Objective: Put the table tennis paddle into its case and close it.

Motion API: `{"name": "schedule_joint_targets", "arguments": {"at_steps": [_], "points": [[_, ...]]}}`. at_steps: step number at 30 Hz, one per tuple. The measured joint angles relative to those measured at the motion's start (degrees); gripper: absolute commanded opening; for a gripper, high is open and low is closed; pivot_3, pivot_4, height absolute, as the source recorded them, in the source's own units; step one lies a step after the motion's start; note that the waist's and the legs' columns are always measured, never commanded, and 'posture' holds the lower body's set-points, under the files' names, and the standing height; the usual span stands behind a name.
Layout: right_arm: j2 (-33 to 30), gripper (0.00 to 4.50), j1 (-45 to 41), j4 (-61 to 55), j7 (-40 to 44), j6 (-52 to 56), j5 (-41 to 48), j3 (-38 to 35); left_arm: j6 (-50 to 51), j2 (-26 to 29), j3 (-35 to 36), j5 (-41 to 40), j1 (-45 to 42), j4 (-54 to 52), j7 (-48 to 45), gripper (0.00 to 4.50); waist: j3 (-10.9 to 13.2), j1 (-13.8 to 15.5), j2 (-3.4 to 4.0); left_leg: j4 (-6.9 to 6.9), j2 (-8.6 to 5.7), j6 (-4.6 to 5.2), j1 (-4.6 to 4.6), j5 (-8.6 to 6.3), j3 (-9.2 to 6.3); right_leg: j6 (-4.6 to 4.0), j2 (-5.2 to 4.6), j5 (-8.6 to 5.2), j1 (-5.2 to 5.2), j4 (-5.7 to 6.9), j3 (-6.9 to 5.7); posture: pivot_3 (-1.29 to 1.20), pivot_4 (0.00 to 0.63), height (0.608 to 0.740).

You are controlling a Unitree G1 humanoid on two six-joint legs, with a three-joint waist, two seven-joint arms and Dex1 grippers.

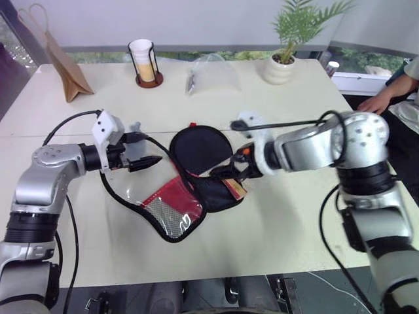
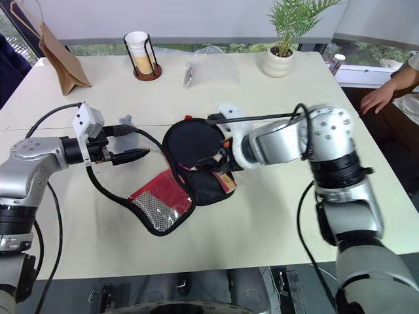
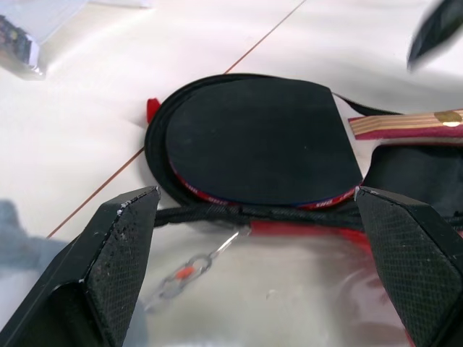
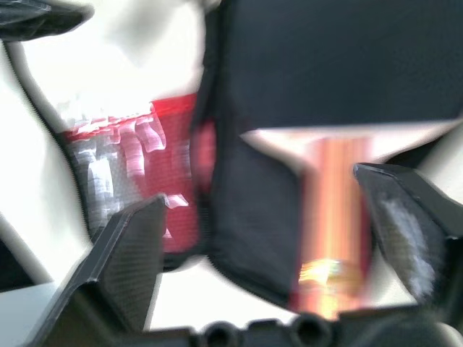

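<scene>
**Paddle lying in the opened case, both grippers spread and empty**

Seen from above: a pale table (image 1: 281, 216), with the case (image 1: 177, 212) unzipped and folded open near the middle. Resting on the case's black lower half, the table tennis paddle (image 1: 200, 149), black rubber face up, red edge just visible along its rim. Wooden handle (image 3: 405, 124) with its red stripe pointing toward the robot's right, lying over the narrow neck of the case. Flap of the case thrown back toward the robot, showing its red panel and mesh pocket, not yet closed over the paddle.

Left gripper (image 1: 145, 162) just beside the case's left edge, above the table, pointing toward the paddle. Fingers (image 3: 108, 260) spread wide in the wrist view, nothing between them, paddle face and case rim framed in the gap. A zip pull (image 3: 189, 269) lying on the clear pocket close in front.

Right gripper (image 1: 230, 171) above the paddle's handle end, angled downward. Fingers (image 4: 126, 253) standing wide apart either side of the handle in the blurred wrist view, apparently not touching it, holding nothing.

Along the far edge of the table: a brown paper bag (image 1: 65, 69), a cup in a black wire holder (image 1: 144, 62), a clear plastic bag (image 1: 209, 73) and a potted plant (image 1: 288, 46). At the right edge, a person's hand (image 1: 374, 103).
</scene>
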Motion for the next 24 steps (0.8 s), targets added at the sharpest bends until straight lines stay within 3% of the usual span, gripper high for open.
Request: {"name": "schedule_joint_targets", "arguments": {"at_steps": [4,6,8,13,24], "points": [[-16.6,4.48,5.6,-8.7,27.5,-19.6,-26.3,11.9,0.0,1.0,0.5,0.0,0.1,0.0,-0.6,4.48,0.0,-0.3,-0.04,0.03,-0.02,0.08,-0.10,-0.05,0.02,0.06,0.00,-0.04,-0.09,-0.04,0.00,0.00,0.150,0.740],[-19.7,4.48,11.3,-9.1,39.1,-30.6,-37.9,16.8,0.1,1.6,1.1,-0.1,0.2,-0.2,-1.0,4.48,0.0,-0.6,-0.04,0.01,-0.01,0.08,-0.11,-0.05,0.10,0.14,0.02,0.00,-0.20,0.03,0.03,0.00,0.150,0.740],[-19.3,4.48,15.3,-8.3,45.5,-38.0,-44.9,18.7,0.3,2.1,1.2,-0.2,0.2,-0.4,-1.6,4.48,0.0,-0.8,-0.01,0.02,0.02,0.08,-0.11,-0.05,0.12,0.15,0.06,0.01,-0.31,0.17,0.05,0.00,0.150,0.740],[-15.7,4.48,18.7,-7.6,51.8,-46.7,-55.2,18.3,1.6,4.0,2.0,-1.6,1.1,-0.8,-3.6,4.48,0.0,-0.5,0.00,0.10,0.04,0.03,-0.11,-0.01,0.12,0.12,0.07,0.01,-0.35,0.28,0.05,0.00,0.150,0.740],[-10.0,4.48,21.2,-6.3,56.4,-47.3,-63.7,13.0,2.4,6.8,3.4,-1.9,2.5,-0.8,-5.5,4.48,0.0,-0.1,0.00,0.26,0.01,0.03,-0.20,-0.01,0.13,0.03,0.02,-0.03,-0.28,0.22,0.04,0.00,0.150,0.740]]}}
